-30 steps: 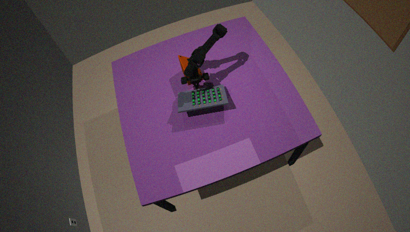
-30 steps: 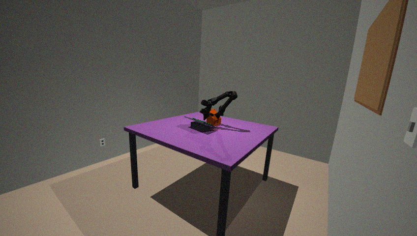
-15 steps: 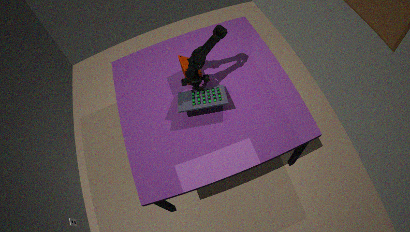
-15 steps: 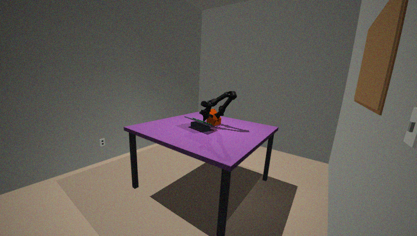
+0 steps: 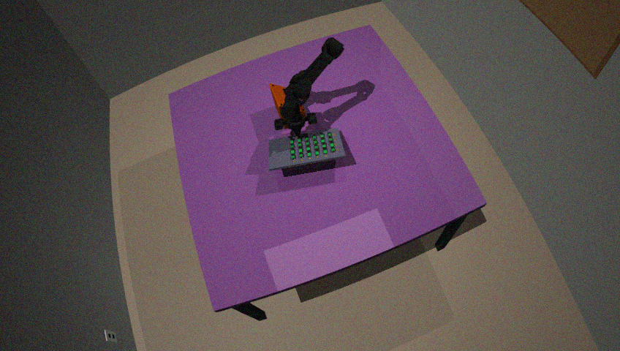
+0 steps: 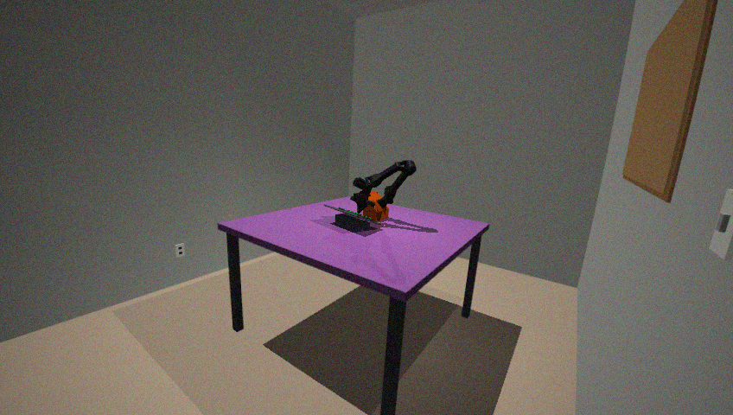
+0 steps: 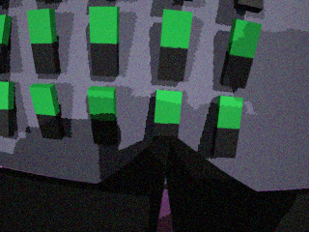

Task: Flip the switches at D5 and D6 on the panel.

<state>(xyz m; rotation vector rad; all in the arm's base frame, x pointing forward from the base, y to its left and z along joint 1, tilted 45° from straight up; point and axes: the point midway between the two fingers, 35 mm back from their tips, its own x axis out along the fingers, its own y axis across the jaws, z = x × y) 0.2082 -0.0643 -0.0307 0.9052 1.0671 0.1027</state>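
we see the black jointed arm (image 5: pixel 309 74) bent forward from its orange base block (image 5: pixel 276 96) on the purple table (image 5: pixel 304 243), with its hand (image 5: pixel 295 129) lowered to the near edge of the grey slanted switch panel (image 5: pixel 278 153). the hand is closed all the way, the two dark fingers pressed together into a single wedge with only a thin slit between them, and it has hold of nothing.

in the wrist view the wedge tip sits just below the nearest row of green-and-black rocker switches (image 7: pixel 103 33), pointing at the nearest-row switch above the tip (image 7: pixel 168 112), second from the right among those in view. we cannot tell from the pictures whether the tip touches that switch or the panel face. the next switch to its right (image 7: pixel 226 123) stands at the end of the nearest row. the printed row and column marks are not readable at this closeness, so we cannot say for sure which of these are d5 and d6; by position at the right end of the closest row they would fit. which end of each rocker is raised is too blurred to judge.

in the top view the hand meets the panel at the end of the arm-side row nearest the panel's wide bare margin. in the exterior view the panel rests tilted on a dark box (image 6: pixel 353 221) near the middle of the table.
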